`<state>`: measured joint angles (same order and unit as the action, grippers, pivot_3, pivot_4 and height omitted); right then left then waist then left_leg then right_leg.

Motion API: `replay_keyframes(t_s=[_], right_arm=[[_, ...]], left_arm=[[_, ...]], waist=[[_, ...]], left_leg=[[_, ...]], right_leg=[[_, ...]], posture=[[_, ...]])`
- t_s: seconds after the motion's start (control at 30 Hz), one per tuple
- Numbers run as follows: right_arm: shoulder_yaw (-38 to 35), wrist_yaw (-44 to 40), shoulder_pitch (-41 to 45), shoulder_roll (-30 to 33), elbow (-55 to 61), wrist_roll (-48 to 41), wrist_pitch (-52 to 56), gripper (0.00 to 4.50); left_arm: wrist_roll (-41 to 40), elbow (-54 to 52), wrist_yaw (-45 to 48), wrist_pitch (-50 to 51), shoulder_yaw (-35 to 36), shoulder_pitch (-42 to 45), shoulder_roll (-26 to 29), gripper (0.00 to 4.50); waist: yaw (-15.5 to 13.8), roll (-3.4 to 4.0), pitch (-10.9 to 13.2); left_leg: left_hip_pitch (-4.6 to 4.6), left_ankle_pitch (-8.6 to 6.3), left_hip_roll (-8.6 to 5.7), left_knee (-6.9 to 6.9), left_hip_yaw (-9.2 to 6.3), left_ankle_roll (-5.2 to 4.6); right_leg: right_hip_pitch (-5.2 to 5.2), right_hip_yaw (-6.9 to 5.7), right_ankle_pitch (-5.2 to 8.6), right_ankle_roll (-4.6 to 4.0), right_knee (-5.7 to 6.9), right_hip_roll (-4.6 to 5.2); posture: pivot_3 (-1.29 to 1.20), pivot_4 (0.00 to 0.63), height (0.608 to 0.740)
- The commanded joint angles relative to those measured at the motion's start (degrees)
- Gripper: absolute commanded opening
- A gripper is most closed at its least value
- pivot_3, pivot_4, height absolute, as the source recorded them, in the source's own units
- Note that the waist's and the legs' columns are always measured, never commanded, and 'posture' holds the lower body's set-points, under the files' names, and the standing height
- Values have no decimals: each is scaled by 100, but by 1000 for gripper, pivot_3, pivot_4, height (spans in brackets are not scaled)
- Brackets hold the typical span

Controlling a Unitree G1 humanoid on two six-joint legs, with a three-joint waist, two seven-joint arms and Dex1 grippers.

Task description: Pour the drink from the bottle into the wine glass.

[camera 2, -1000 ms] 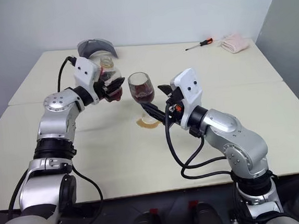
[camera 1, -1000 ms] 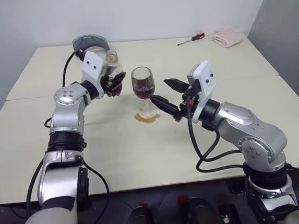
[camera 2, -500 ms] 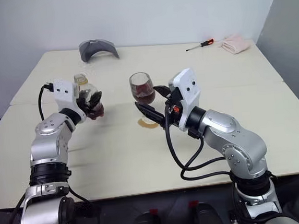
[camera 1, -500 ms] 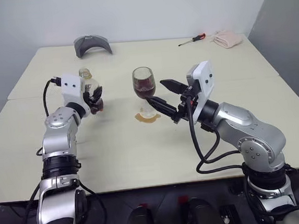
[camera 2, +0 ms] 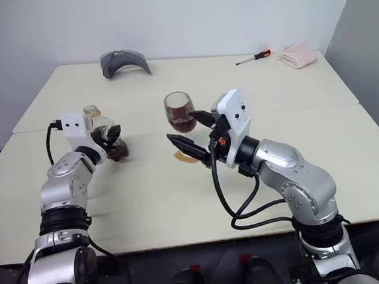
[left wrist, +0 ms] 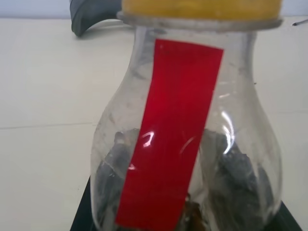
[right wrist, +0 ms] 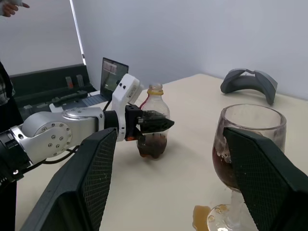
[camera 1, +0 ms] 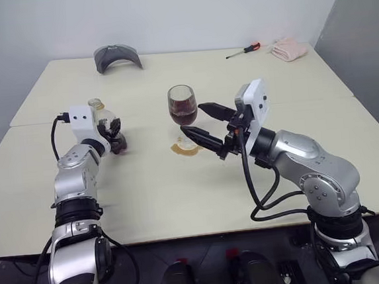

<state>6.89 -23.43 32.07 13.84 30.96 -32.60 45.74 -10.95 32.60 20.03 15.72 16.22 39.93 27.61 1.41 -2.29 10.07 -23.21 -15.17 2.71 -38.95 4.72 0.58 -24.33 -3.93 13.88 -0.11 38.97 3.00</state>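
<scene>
The jaws of the left gripper (camera 1: 114, 132) were clamped on the bottle (camera 1: 104, 126), and those of the right gripper (camera 1: 199, 123) stood wide apart, with nothing between them. The bottle stood upright at the left side of the table (camera 1: 180, 189), its base on or just above the tabletop (which of the two I could not tell). A yellow cap (left wrist: 201, 8) ring sat at its neck and a red label strip (left wrist: 168, 139) ran down its front; a small amount of dark drink (right wrist: 151, 145) remained in its bottom. The wine glass (camera 1: 183, 116) stood upright near the middle of the table, well apart from the bottle and just beside the right gripper's fingers (camera 1: 199, 137), which reached toward it from the right without touching it. Its bowl held dark brown liquid, roughly half full. A small brown spill (right wrist: 204, 216) lay on the table around the foot of the glass. At the far edge of the table lay a grey curved object (camera 1: 117, 56), and toward the far right corner a screwdriver (camera 1: 242, 49) with a red handle and a folded pink cloth (camera 1: 288, 48).
</scene>
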Motion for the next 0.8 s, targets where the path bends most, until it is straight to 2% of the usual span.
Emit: replay_keyframes(t_s=[0.03,0.33,0.63,0.67,0.7,0.8], right_arm=[[-24,-13,-1,33,91,40,-153,3778],[-47,32,-8,3,12,133,-229,3778],[-59,31,30,-5,-63,223,-294,3778],[-60,27,27,-1,-69,226,-299,3778],[-59,22,23,5,-73,230,-305,3778],[-59,6,14,21,-76,230,-305,3778]], left_arm=[[-3,23,-65,-228,29,193,62,1653],[42,416,45,-693,-88,328,50,1653],[81,381,19,-818,-148,243,32,1653],[78,349,21,-811,-147,228,38,2310],[65,310,32,-794,-143,215,38,2464],[47,219,33,-746,-145,194,30,3448]], waist=[[0,0,0],[1,0,0],[2,0,0],[1,0,0],[1,0,0],[2,0,0]], left_leg=[[0,0,0,0,0,0],[0,0,0,1,2,0],[0,0,0,2,1,0],[0,0,0,2,1,0],[0,0,0,2,1,0],[0,0,1,3,1,0]], right_leg=[[0,0,0,0,0,0],[0,0,3,5,-1,1],[0,0,9,15,-2,4],[0,0,9,15,-2,5],[0,-1,9,16,-2,5],[0,-1,12,21,-2,5]], posture=[[0,150,740],[0,150,740],[0,150,740],[0,150,740],[0,150,740],[0,150,740]])
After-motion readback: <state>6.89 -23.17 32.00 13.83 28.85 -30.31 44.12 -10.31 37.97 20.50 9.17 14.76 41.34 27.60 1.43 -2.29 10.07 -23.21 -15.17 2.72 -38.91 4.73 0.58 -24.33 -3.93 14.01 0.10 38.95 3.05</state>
